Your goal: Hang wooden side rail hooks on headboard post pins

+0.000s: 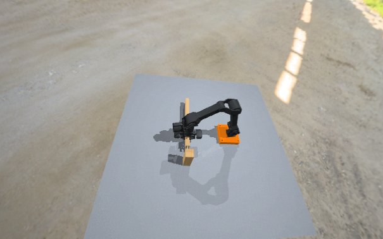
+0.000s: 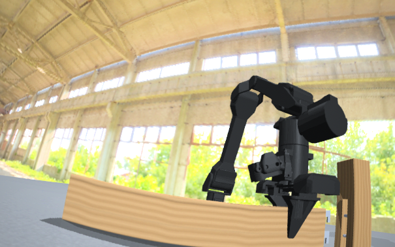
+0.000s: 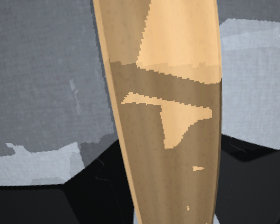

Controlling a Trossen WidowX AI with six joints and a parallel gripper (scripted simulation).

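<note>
The wooden side rail (image 1: pixel 187 105) (image 2: pixel 173 215) (image 3: pixel 181 40) stands on edge, long and narrow. My gripper (image 1: pixel 187 134) (image 2: pixel 288 225) is shut on it near its hook end, one finger on each side; the far finger is mostly hidden behind the rail. Two steel hooks, the upper hook (image 2: pixel 328 216) and the lower hook (image 2: pixel 326 237), stick out of the rail's end. The headboard post (image 1: pixel 188 158) (image 2: pixel 362 196) stands upright just beyond them. The upper pin (image 2: pixel 345 215) and lower pin (image 2: pixel 345 235) show in its slot, with a gap between hooks and pins.
The grey table (image 1: pixel 247 189) (image 2: pixel 10 196) carries everything. The orange base plate (image 1: pixel 223 139) of the arm is to the right of the rail in the top view. The arm reaches over from it. A dark shadow runs along the rail's lower edge; whether the far end touches the table is unclear.
</note>
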